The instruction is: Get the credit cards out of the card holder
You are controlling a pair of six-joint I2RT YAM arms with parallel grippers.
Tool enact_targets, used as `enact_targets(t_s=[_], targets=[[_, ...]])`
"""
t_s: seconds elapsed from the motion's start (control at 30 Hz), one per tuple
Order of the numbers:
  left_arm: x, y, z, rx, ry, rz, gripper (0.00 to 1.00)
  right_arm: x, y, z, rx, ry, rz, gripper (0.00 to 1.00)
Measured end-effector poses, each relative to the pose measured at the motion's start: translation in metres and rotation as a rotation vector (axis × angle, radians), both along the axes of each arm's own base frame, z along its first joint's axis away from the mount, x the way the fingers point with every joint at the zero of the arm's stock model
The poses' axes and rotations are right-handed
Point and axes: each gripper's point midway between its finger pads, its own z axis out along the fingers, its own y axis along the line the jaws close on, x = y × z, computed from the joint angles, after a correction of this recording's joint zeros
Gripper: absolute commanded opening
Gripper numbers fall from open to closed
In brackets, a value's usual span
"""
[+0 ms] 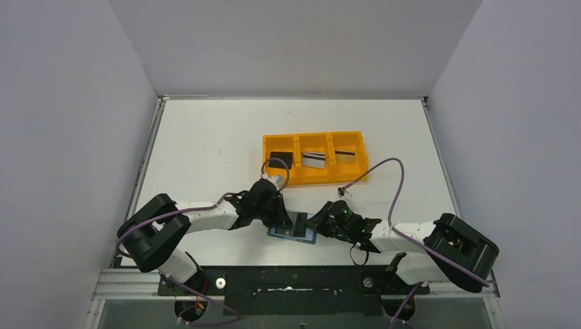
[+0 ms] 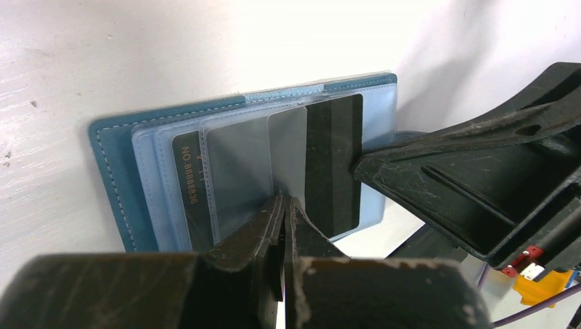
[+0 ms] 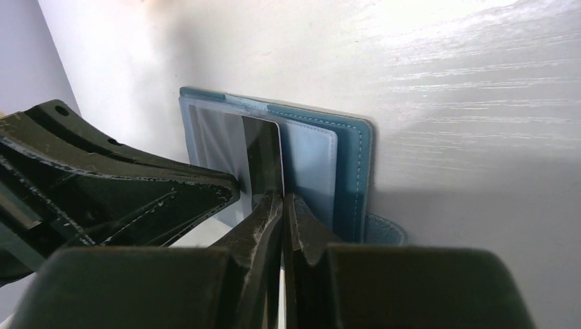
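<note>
Both arms reach inward, left claw (image 1: 281,219) and right claw (image 1: 321,223) closed.

From overhead the card holder (image 1: 308,237) sits mostly under the left gripper (image 1: 283,222) and right gripper (image 1: 321,221), and the credit cards (image 1: 314,160) in the orange tray (image 1: 315,178) are too small to make out any print. At the left wrist the holder's near edge vanishes behind that gripper's closed fingers (image 2: 270,226), and the right gripper runs off the picture's right side. At the right wrist I can't tell whether the tips actually pinch the striped card (image 3: 264,154); the snap tab (image 3: 387,230) is half hidden.
</note>
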Motion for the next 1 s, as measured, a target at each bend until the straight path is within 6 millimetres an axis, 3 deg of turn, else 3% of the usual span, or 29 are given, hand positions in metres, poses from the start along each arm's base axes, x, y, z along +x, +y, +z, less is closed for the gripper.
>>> enact_targets(t_s=[0.27, 0.4, 0.73, 1.0], targets=[[0.000, 0.000, 0.001, 0.000, -0.003, 0.003, 0.00, 0.001, -0.004, 0.026, 0.032, -0.056, -0.005, 0.00], [0.000, -0.001, 0.001, -0.001, -0.007, 0.002, 0.00, 0.005, -0.004, 0.043, 0.069, -0.097, -0.021, 0.05], [-0.003, -0.006, 0.000, -0.012, -0.010, -0.020, 0.00, -0.001, -0.007, 0.005, -0.015, -0.011, -0.012, 0.16], [-0.003, -0.007, 0.000, -0.012, -0.009, -0.020, 0.00, 0.000, 0.003, 0.011, 0.033, -0.021, 0.015, 0.22]])
